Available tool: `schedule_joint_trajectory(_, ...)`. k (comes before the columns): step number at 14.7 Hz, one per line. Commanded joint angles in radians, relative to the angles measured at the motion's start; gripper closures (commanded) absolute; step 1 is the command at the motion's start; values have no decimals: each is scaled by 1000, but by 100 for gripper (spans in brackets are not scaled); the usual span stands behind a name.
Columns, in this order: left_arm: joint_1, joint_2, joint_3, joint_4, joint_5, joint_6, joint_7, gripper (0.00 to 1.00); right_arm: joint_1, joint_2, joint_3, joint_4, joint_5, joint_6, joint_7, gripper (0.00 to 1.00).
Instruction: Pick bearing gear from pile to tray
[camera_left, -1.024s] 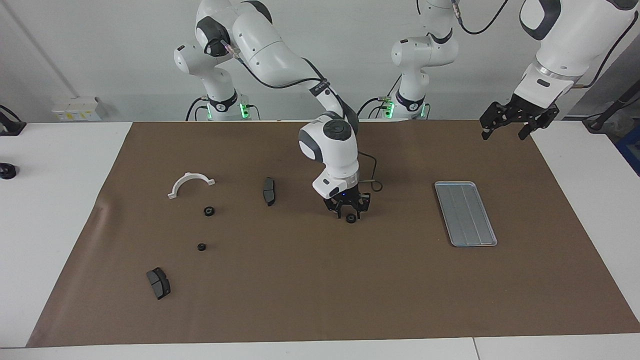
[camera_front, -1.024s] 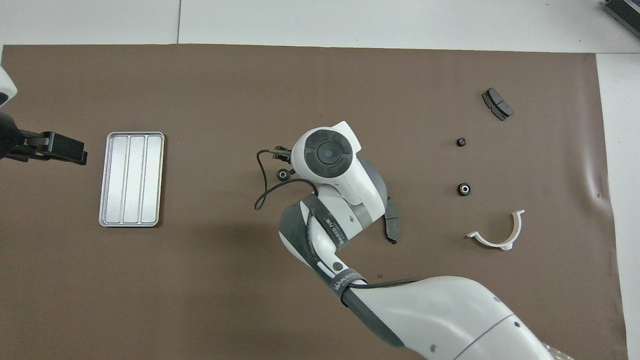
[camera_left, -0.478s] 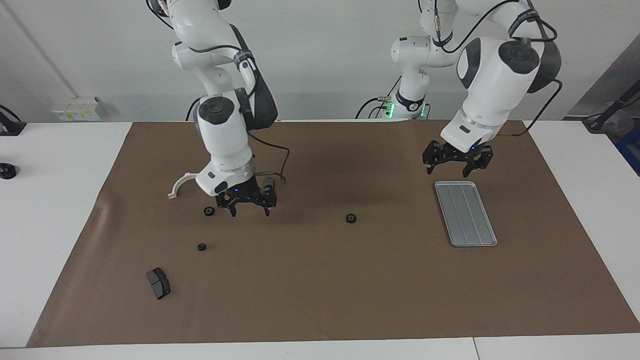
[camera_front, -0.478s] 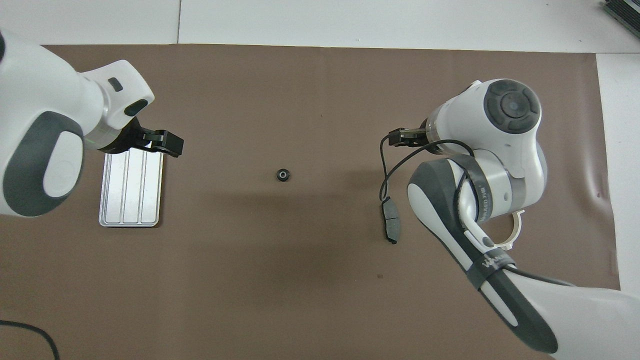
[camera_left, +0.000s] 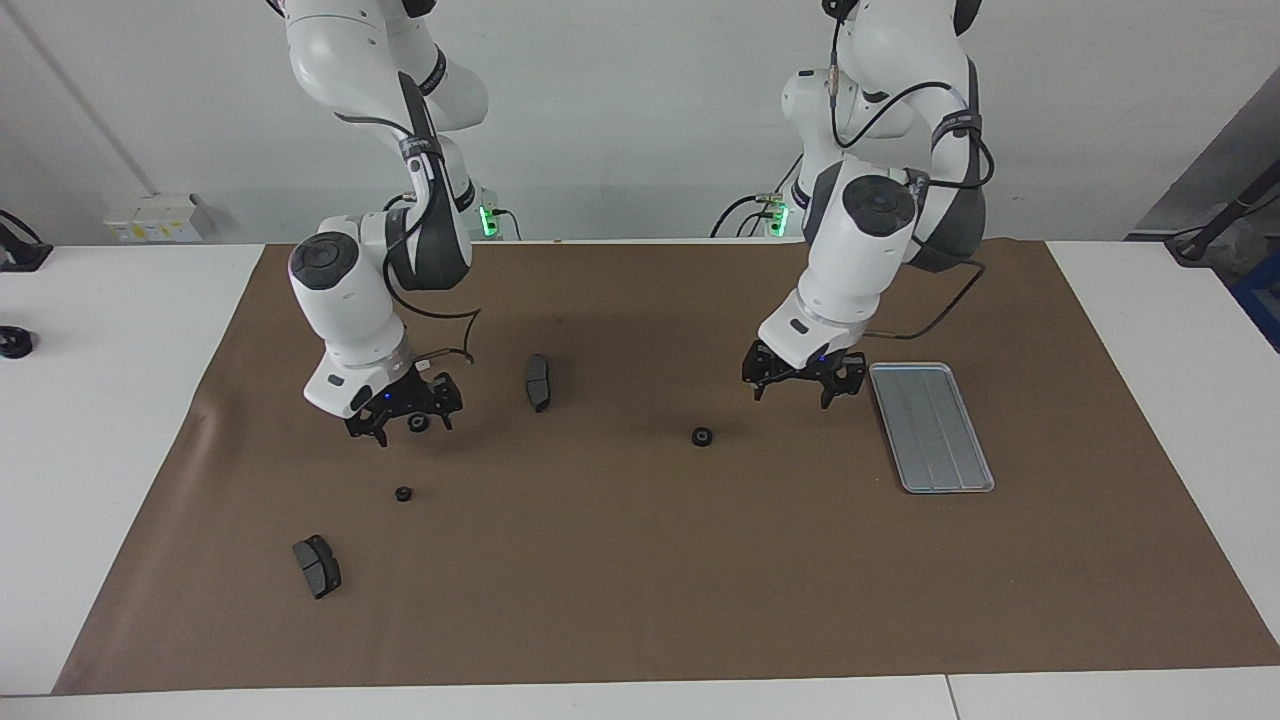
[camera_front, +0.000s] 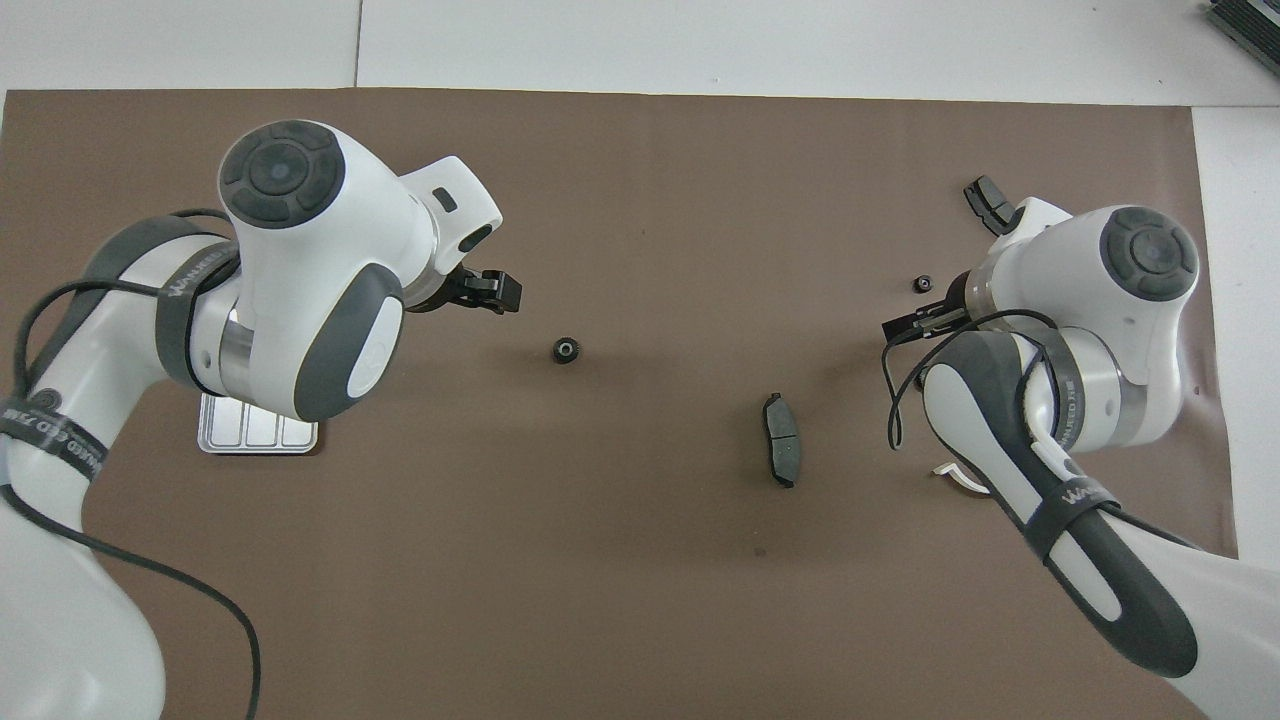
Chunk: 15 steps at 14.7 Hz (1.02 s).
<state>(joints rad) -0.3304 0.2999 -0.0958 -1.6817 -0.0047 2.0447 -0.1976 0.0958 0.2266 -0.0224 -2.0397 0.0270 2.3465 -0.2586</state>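
The tray (camera_left: 931, 427) is seen empty; no bearing gear (camera_left: 702, 437) has been delivered. Both the left claw (camera_left: 803, 378) and the right claw (camera_left: 403, 418) are spread, nothing grasped.

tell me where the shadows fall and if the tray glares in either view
Facing view: soft shadows sit on the brown mat right under the right tool and left tool; the tray looks evenly grey, no glare. Overhead view: the left arm covers most of the tray, its exposed corner reads bright; a faint shadow lies beside the brake pad.
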Motion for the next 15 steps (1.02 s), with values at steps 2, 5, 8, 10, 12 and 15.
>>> schedule_joint_trajectory(2, -68, 60, 14, -6, 2, 92, -83, 0, -25, -72, 19, -204, 50, 155, -103, 0)
schedule_joint_trajectory(5, -95, 114, 13, -13, 3, 166, -105, 0, -41, -72, 19, -238, 50, 183, -142, 0)
schedule_joint_trajectory(8, -119, 131, 14, -16, 3, 196, -108, 0, -60, -72, 19, -240, 50, 183, -169, 1)
schedule_joint_trajectory(10, -122, 165, 14, -35, 3, 254, -111, 0, -65, -70, 19, -241, 51, 181, -172, 15)
schedule_joint_trajectory(12, -124, 163, 14, -87, 3, 301, -111, 0, -65, -70, 19, -254, 51, 181, -174, 23)
schedule_joint_trajectory(15, -139, 153, 13, -124, 3, 305, -153, 0, -64, -73, 19, -260, 51, 181, -174, 26)
